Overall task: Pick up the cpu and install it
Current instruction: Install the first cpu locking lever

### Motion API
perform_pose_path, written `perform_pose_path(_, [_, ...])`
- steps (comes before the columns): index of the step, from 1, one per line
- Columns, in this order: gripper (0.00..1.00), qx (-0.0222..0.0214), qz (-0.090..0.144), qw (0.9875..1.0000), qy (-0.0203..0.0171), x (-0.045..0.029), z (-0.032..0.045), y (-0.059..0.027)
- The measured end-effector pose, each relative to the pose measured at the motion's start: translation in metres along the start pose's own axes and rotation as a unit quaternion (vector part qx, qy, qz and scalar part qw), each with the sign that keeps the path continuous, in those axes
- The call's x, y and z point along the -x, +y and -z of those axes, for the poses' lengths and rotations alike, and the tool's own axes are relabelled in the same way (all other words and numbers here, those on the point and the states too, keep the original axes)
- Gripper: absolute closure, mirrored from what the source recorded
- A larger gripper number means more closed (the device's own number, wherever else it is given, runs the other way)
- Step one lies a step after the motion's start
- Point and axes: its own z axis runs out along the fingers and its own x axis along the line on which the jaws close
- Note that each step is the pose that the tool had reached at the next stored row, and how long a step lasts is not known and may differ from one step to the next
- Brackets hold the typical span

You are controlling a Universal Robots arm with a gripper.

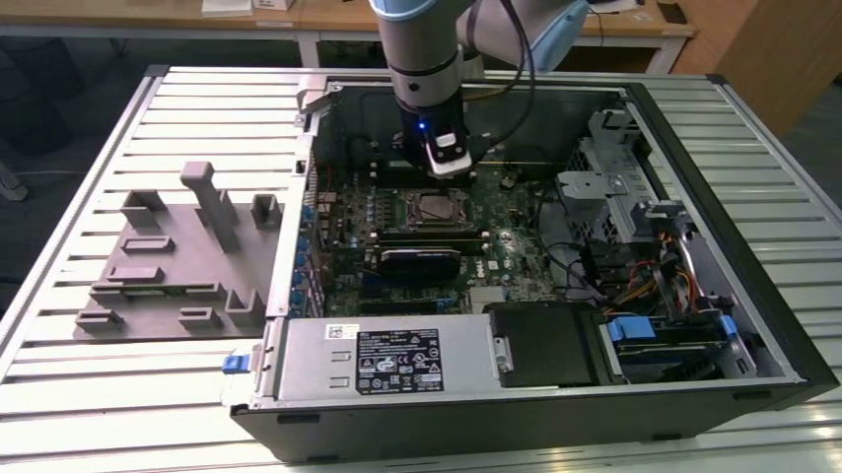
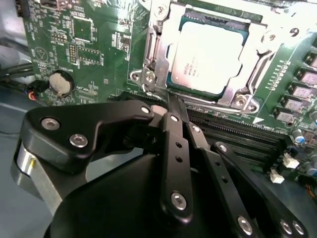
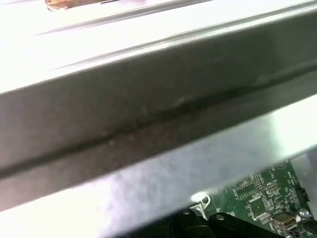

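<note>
My black gripper (image 2: 171, 106) sits over a green motherboard (image 2: 74, 44); the cpu (image 2: 208, 57) is silvery with a pale rim.

Silvery brushed-metal lid on the cpu (image 2: 207, 54), glossy green motherboard (image 2: 84, 44), matt black claw (image 2: 171, 106), ribbed metal tabletop (image 1: 79, 177).

I see the cpu (image 2: 207, 57) lying flat in its socket (image 2: 153, 74) on the green motherboard (image 2: 84, 44), silvery top up. My end effector (image 2: 171, 106) hangs just short of it, black linkage closed to a narrow tip holding nothing. A coin cell battery (image 2: 60, 83) sits nearby, and black memory slots (image 2: 237, 139) run beside the socket.
</note>
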Motion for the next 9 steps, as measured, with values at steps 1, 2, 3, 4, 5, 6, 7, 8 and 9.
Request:
perform_pose_path(1, [0.89, 0.0, 0.0, 1.0, 0.0, 0.0003, 0.002, 0.0004])
perform_pose_path(2, [0.89, -0.0001, 0.0, 1.0, 0.0, 0.0007, 0.0044, 0.0008])
perform_pose_path(3, [0.89, 0.0, 0.0, 1.0, 0.0, 0.0011, 0.0067, 0.0012])
perform_pose_path(4, [0.89, 0.0, 0.0, 1.0, 0.0, 0.0014, 0.0092, 0.0016])
perform_pose_path(5, [0.89, 0.0, 0.0, 1.0, 0.0, 0.0018, 0.0116, 0.002])
perform_pose_path(6, [0.89, 0.0, 0.0, 1.0, 0.0, 0.0022, 0.0141, 0.0024])
perform_pose_path(7, [0.89, 0.0, 0.0, 1.0, 0.0, 0.0026, 0.0165, 0.0029])
perform_pose_path(8, [0.89, -0.0001, 0.0, 1.0, 0.0, 0.003, 0.0189, 0.0033])
perform_pose_path(9, [0.89, -0.0001, 0.0, 1.0, 0.0, 0.0033, 0.021, 0.0037])
